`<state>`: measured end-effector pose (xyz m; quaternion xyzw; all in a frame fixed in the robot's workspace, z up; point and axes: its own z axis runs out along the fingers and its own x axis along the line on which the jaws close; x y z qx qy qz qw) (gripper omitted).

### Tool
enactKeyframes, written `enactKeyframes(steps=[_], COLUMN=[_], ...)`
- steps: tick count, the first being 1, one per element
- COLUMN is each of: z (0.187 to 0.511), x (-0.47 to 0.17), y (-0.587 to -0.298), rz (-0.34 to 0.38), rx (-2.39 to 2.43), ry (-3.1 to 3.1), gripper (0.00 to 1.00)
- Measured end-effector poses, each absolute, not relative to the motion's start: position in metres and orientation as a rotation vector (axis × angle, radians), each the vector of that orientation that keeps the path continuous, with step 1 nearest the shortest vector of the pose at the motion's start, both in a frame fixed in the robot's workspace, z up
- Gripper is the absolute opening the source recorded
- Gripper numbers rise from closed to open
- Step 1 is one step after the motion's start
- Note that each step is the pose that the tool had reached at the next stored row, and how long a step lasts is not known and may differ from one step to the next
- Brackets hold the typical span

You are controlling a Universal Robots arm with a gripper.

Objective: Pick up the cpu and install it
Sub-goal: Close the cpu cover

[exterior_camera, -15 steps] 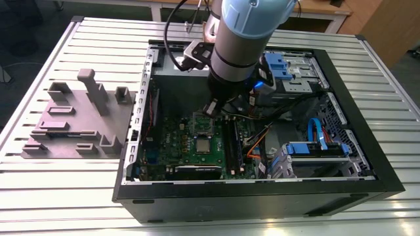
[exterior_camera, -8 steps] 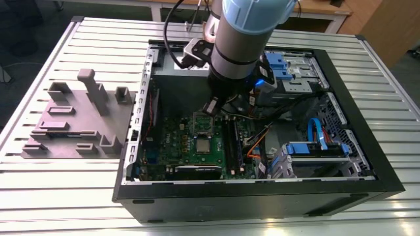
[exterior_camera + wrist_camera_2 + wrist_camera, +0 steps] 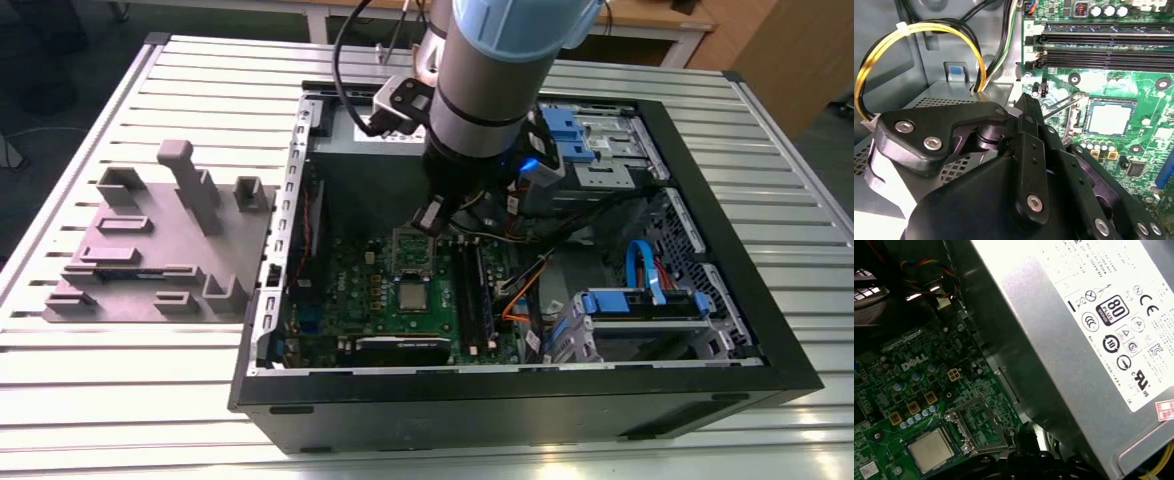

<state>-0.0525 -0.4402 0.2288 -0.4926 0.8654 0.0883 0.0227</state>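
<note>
- Sitting in its socket on the green motherboard (image 3: 400,290), one cpu (image 3: 415,296) shows its silvery top in the exterior view; it lies flat, near the board's middle, toward the case's front wall.
- In both wrist views the cpu (image 3: 1110,118) (image 3: 931,450) rests inside the socket frame, with one hinged metal bracket (image 3: 979,425) lying swung open just beside it.
- One arm hangs over the open computer case (image 3: 747,330), and its gripper (image 3: 430,220) is above the board, just beyond the socket on the side of the power supply (image 3: 1094,330).
- The gripper (image 3: 1026,107) holds nothing; in the second wrist view its dark fingers (image 3: 1029,145) lie pressed together, so the pincer reads as closed and empty, apart from the cpu.
- One grey power supply stands along the case's rear wall, close to the gripper.
- Two long dark memory slots (image 3: 1104,47) run side by side on the board to the right of the socket in the exterior view.
- One bundle of yellow and black cables (image 3: 919,35) loops beside the power supply.
- Two blue drive brackets are counted in the case: one (image 3: 641,300) at the front corner on the exterior view's right, one (image 3: 567,135) beyond it on the same side.
- One grey moulded fixture (image 3: 160,250) stands on the slatted table (image 3: 80,380), outside the case on the exterior view's left.
</note>
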Motion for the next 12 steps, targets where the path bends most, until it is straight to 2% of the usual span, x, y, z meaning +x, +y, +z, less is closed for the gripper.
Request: enactKeyframes(steps=[12], z=[0.2366], x=[-0.0542], y=[-0.4402], rz=[0.242], rx=[-1.532], ry=[2.693], gripper=[0.11])
